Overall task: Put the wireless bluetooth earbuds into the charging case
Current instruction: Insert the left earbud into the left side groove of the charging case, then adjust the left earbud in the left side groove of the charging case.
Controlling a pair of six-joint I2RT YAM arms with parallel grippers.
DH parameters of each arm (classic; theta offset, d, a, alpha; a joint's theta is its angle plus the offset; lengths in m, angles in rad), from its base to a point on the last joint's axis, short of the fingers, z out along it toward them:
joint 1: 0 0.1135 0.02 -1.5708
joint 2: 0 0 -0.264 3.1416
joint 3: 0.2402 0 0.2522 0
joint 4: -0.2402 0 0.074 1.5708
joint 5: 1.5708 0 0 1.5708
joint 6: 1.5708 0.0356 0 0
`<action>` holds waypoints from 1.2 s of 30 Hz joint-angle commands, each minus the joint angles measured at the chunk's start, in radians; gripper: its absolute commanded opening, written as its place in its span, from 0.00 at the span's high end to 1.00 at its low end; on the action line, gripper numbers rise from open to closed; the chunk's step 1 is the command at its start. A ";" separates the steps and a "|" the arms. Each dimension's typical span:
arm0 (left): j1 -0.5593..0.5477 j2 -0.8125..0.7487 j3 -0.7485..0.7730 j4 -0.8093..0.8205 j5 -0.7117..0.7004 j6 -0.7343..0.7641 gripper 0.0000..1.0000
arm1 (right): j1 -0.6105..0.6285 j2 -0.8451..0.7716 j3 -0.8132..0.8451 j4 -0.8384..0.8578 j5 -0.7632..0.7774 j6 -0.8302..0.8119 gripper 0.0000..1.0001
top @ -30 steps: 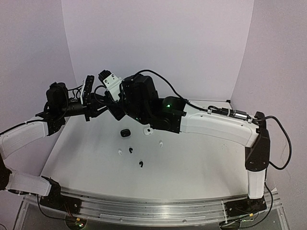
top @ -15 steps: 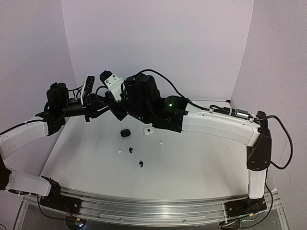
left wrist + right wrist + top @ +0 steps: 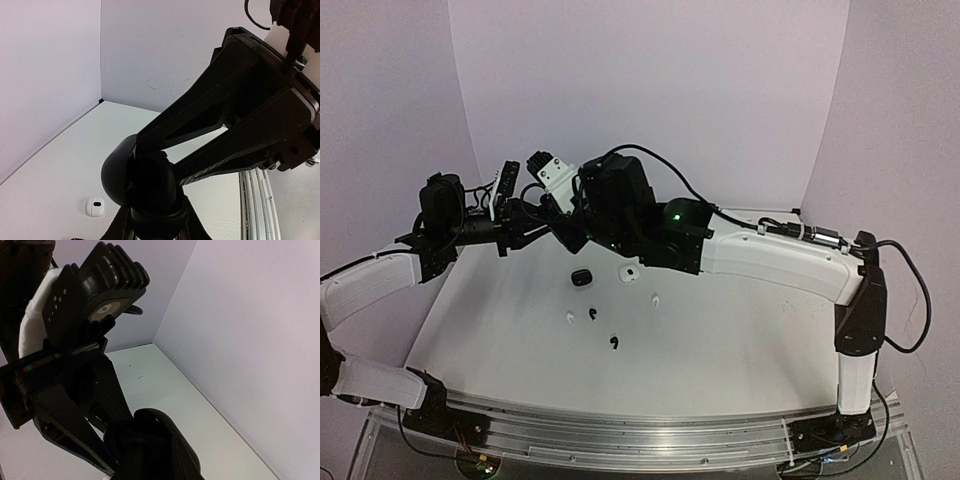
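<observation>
Overhead, you see both arms raised above the table and meeting at about 11 o'clock, the left gripper and right gripper each closed on a rounded black case, probably so that one steadies it while the other works the lid. Loose earbuds lie on the table toward 6 o'clock of the meeting point, with a small black case and a white case just above them. Whether an earbud already sits inside the held case you cannot tell.
</observation>
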 commanded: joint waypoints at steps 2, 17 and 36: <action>-0.011 -0.021 0.094 0.104 0.026 0.006 1.00 | 0.000 0.022 0.010 -0.142 -0.032 -0.016 0.88; -0.011 -0.024 0.096 0.099 -0.007 0.001 1.00 | 0.000 0.086 0.099 -0.149 0.070 0.015 1.00; -0.011 -0.070 0.038 0.165 -0.047 0.131 1.00 | 0.017 0.078 0.059 -0.160 0.057 -0.071 1.00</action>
